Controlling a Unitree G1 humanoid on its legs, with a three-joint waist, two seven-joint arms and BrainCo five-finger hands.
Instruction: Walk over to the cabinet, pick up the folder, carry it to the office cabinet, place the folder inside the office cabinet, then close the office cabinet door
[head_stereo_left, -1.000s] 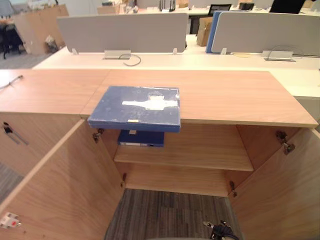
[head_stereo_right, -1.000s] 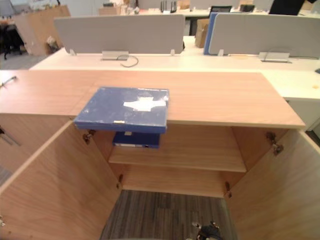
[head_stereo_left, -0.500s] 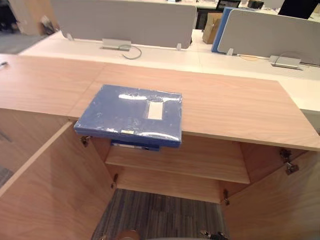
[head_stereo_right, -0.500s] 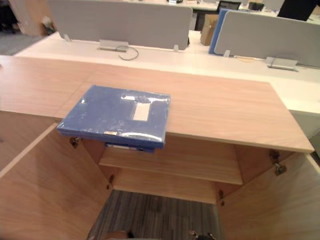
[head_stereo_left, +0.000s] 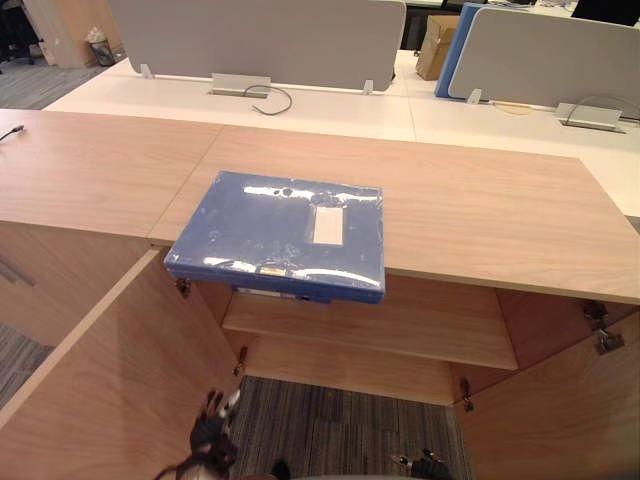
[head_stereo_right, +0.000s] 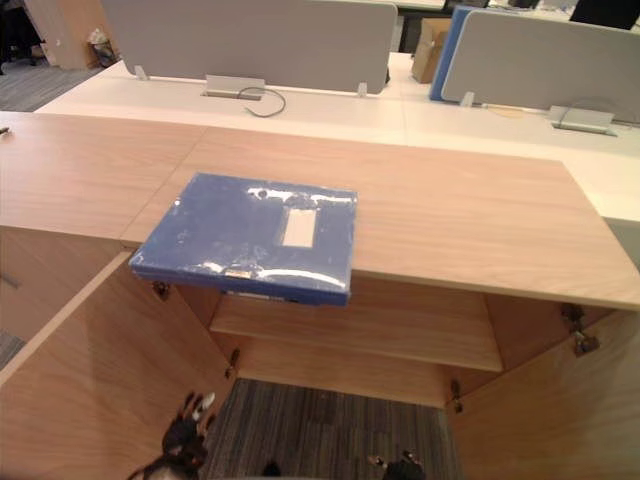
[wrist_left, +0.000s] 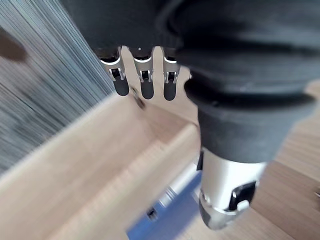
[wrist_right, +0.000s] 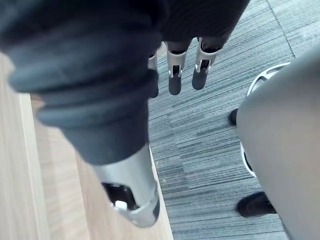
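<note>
Reaching for pickup: left hand (wrist_left: 142, 82), right hand (wrist_right: 174, 80) hanging low, fingers straight, holding nothing. folder (head_stereo_left: 280, 232) lying above, ahead of hands, overhanging tabletop (head_stereo_left: 480, 200) edge. Best: raising both, gripping overhang, keeping level.

No text can be read; the white label (head_stereo_left: 327, 226) on the blue folder (head_stereo_left: 250, 225) is illegible

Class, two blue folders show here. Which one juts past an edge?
The folder on the cabinet top; the second folder lies on the shelf inside.
</note>
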